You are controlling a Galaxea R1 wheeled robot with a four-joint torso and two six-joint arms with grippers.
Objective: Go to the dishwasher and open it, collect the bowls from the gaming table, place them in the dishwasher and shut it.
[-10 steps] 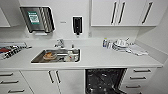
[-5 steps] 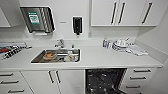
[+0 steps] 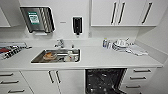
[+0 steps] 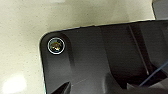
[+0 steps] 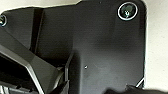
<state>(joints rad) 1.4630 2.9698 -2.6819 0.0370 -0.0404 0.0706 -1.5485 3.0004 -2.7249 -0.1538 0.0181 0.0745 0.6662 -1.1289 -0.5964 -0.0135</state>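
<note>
The dishwasher [image 3: 105, 80] stands open under the white counter, right of the sink. Its dark inside shows with racks, and the door is folded down toward me at the picture's lower edge. I face it from close by, looking down on the counter. The bowls and the gaming table are out of view. In the left wrist view my left gripper [image 4: 87, 88] hangs dark and blurred over the robot's own dark plate. My right gripper [image 5: 97, 88] looks the same in the right wrist view.
A steel sink [image 3: 37, 59] holds several dishes, one orange-brown. White dishes [image 3: 121, 44] and small bottles [image 3: 106, 43] stand at the back right of the counter [image 3: 105, 58]. White cupboard doors and drawers [image 3: 141, 77] flank the dishwasher. Wall cabinets [image 3: 120, 12] hang above.
</note>
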